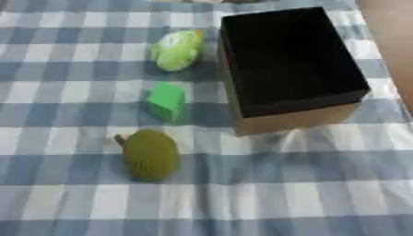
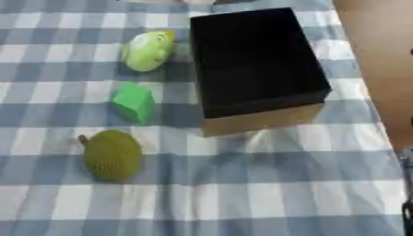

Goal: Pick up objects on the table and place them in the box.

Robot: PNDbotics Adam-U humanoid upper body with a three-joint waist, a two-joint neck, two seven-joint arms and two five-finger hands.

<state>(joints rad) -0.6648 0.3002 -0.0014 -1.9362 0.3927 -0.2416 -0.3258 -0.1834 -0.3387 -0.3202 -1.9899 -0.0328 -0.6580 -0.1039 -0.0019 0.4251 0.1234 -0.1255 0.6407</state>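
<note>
Box (image 1: 290, 110) at right, toy (image 1: 177, 50), block (image 1: 166, 100), fruit (image 1: 149, 155) lined left

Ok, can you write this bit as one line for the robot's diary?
box: empty | block, round fruit, pale green toy: on cloth, left of box | hands: unseen

Open box (image 1: 290, 69) with black inside and tan cardboard walls, upright on the checked cloth, 3 green things in a line to its left, pale green rounded toy (image 1: 177, 50) farthest, bright green block (image 1: 166, 101) between, olive bumpy fruit with a stalk (image 1: 149, 154) nearest
</note>
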